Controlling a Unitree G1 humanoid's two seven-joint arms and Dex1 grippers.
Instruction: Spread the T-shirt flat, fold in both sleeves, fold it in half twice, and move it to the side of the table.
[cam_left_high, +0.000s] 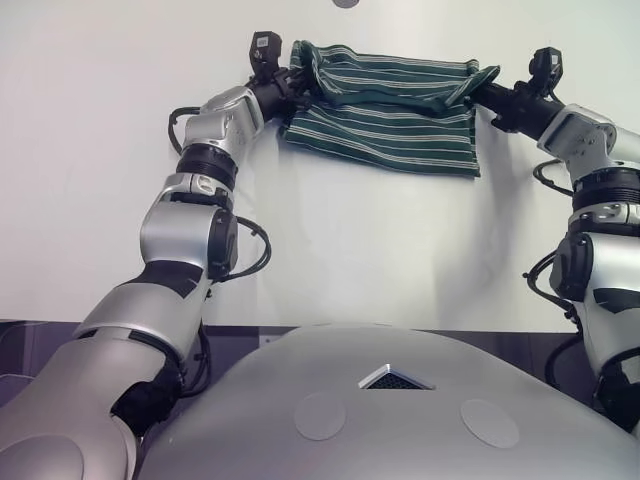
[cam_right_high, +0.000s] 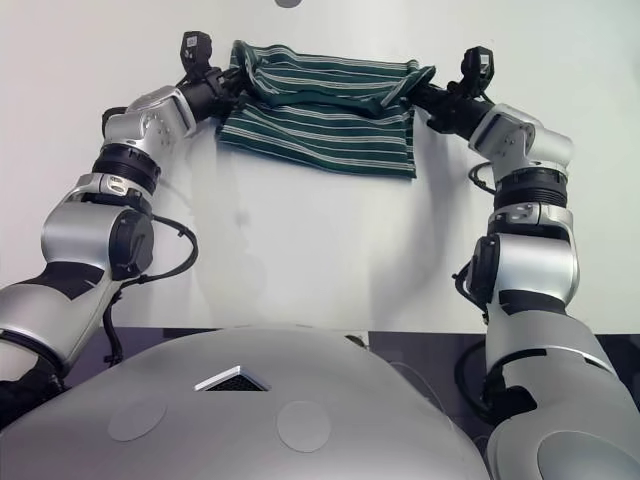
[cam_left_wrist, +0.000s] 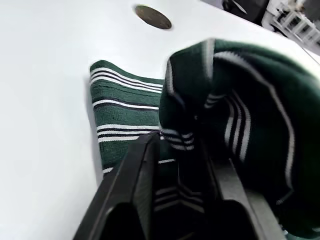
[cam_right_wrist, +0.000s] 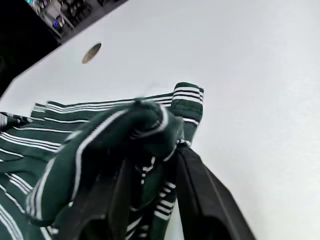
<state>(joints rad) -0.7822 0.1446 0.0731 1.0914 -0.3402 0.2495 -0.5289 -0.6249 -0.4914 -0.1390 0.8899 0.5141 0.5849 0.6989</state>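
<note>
— Desk (cam_left_high: 350, 260) first: how does it look?
— White and plain, taking up most of both head views. The two arms lie across it, pointing towards the far side.
— And the T-shirt (cam_left_high: 385, 120)?
— Dark green with thin white stripes, at the far middle of the desk, between the two arms. It is folded into a broad band. The near layer lies flat on the surface. The middle is raised and bunched into a roll, strung from one end effector to the other.
— What about the left end effector (cam_left_high: 288, 88)?
— It sits at the shirt's left edge, jaws pressed onto a thick wad of striped cloth. In the left wrist view the fabric bulges out between them, with a flat striped layer on the desk below.
— The right end effector (cam_left_high: 492, 95)?
— It is at the right edge, pinching a rolled fold of the shirt. In the right wrist view the cloth hangs over its dark jaws.
— Anything smaller?
— A small round disc (cam_left_wrist: 153, 17) on the desk, just beyond the shirt at the far edge.
</note>
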